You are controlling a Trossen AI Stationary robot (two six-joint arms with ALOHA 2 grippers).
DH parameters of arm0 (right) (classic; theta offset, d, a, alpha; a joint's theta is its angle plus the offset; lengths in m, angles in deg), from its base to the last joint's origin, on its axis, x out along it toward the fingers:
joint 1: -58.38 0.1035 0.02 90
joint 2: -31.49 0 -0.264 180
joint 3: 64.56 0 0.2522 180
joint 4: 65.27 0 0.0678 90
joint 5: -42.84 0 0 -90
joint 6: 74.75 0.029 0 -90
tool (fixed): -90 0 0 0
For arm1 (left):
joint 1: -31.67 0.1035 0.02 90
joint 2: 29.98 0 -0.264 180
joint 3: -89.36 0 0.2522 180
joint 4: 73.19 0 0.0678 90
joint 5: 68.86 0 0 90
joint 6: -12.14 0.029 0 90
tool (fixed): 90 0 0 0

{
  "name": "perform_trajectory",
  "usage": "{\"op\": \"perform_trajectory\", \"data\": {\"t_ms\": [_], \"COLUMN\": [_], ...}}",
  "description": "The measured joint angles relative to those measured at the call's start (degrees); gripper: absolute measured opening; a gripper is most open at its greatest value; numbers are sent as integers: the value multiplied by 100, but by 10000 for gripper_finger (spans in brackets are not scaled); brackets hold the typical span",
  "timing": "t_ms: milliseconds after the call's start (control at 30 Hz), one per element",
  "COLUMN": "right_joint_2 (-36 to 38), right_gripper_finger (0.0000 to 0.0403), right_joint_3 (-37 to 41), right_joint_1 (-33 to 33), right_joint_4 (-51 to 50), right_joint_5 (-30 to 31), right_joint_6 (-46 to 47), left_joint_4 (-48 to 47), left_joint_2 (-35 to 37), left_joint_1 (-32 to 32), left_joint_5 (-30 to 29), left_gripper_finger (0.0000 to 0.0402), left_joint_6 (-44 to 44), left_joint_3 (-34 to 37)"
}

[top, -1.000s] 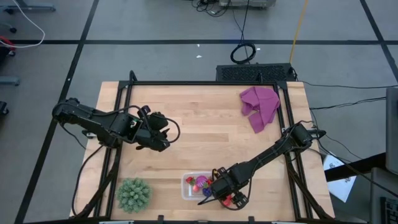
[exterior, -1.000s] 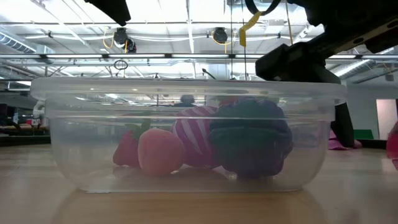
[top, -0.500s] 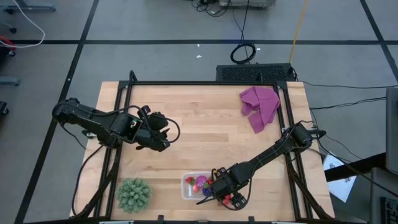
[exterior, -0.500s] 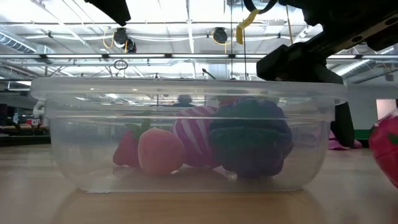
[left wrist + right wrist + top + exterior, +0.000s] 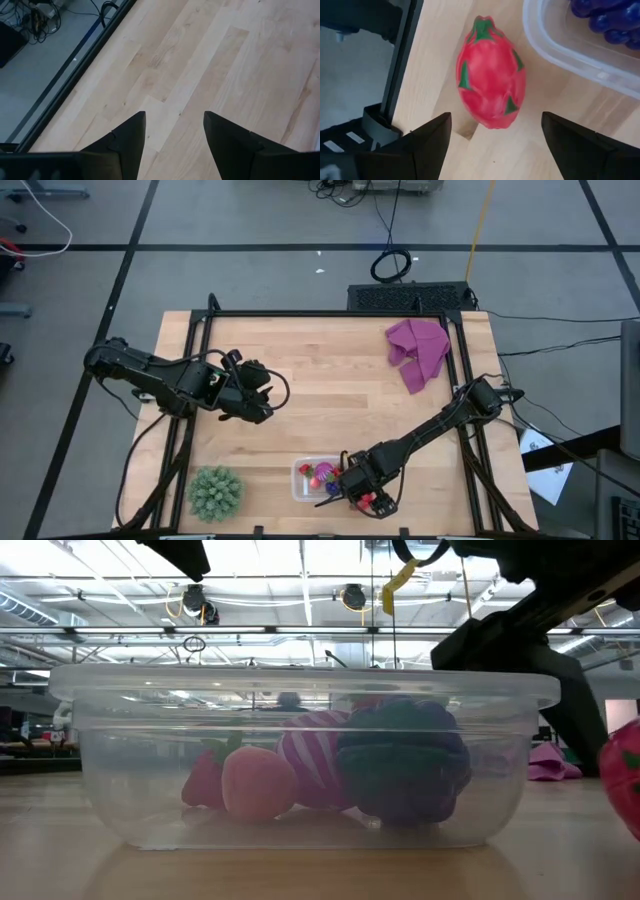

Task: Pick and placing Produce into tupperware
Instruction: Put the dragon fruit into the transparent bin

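Dragon fruit lies just beside your tupperware, between your right gripper's wide-open fingers, so next squeeze and lift; left gripper waits part-open, holding nothing.

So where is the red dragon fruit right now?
The red dragon fruit lies on the table just outside the tupperware, on its right in the high view, near the front edge. The open right gripper is poised over it, not yet gripping.

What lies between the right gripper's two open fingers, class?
A red toy fruit with green scales lies on the table just ahead of the open right gripper, beside the clear box. The right wrist view shows it.
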Motion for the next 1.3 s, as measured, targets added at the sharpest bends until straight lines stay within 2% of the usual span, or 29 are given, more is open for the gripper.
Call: {"op": "perform_trajectory", "data": {"t_ms": [1300], "right_joint_2": [-77], "right_gripper_finger": [302], "right_joint_3": [2], "right_joint_1": [21], "right_joint_4": [706], "right_joint_5": [-1], "right_joint_6": [527], "left_joint_4": [0], "left_joint_2": [0], "left_joint_1": [0], "left_joint_5": [0], "left_gripper_finger": [207], "left_joint_6": [61], "left_joint_3": [0]}}
